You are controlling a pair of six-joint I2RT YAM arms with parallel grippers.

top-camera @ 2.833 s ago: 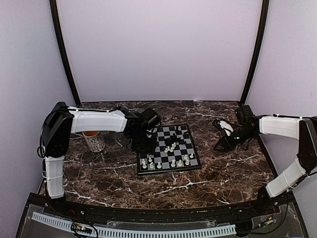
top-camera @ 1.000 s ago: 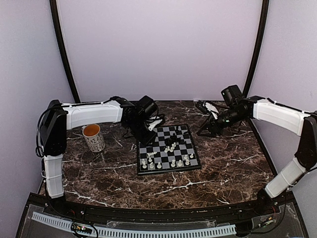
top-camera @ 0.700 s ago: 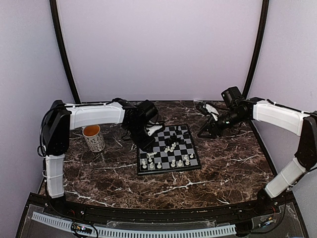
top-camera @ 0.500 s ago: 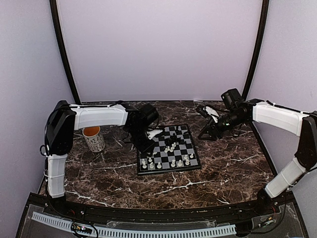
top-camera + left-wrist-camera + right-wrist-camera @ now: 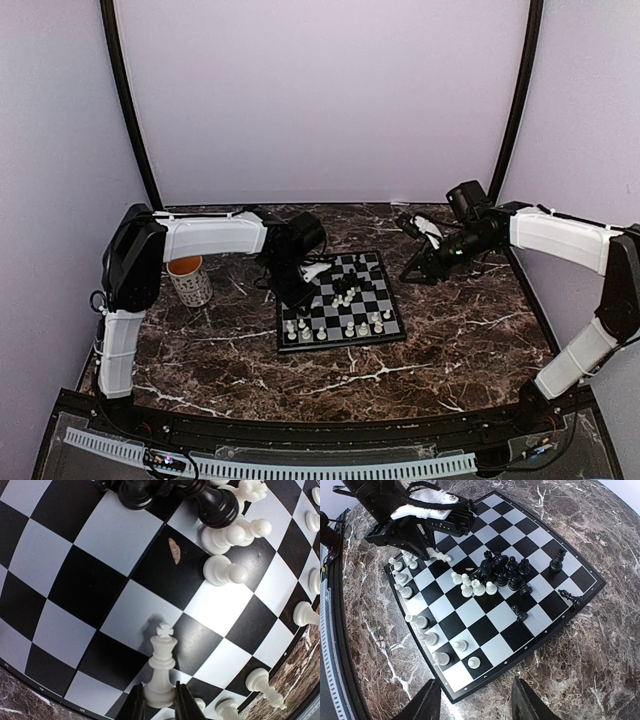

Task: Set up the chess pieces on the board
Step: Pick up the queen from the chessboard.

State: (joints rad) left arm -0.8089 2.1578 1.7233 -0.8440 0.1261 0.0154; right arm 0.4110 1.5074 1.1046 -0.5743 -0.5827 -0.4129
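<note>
Our left gripper pinches the round base of the glossy, cross-topped white king over the left squares of the flat checked board, mid-table on veined marble. Our right gripper hangs unclenched, holding nothing, just right of the board.

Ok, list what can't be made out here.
Left wrist view: base of the white king, hidden between the left fingers.
Top view: chess pieces too small to identify; left arm covers the far left corner of the board.
Right wrist view: right fingers mostly cut off by bottom edge.
</note>
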